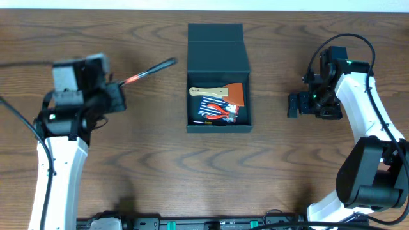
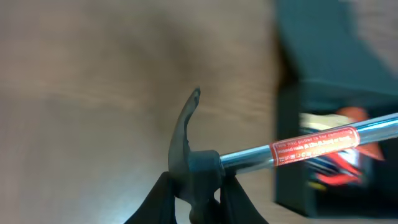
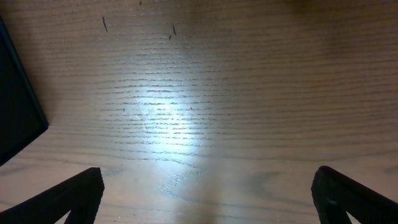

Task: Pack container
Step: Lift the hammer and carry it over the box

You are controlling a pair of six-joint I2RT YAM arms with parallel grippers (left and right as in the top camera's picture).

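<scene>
The container, a dark teal-black box with its flap lid open at the back, stands at the table's middle. Inside lie a wooden-handled orange scraper and red-handled pliers. My left gripper is shut on the head of a hammer, whose steel shaft with a red label points toward the container. In the left wrist view the fingers clamp the dark hammer head, with the container at the right. My right gripper is open and empty right of the container; its fingers are spread wide.
The wooden table carries nothing else near the container. A corner of the container shows at the left edge of the right wrist view. Cables run from both arms.
</scene>
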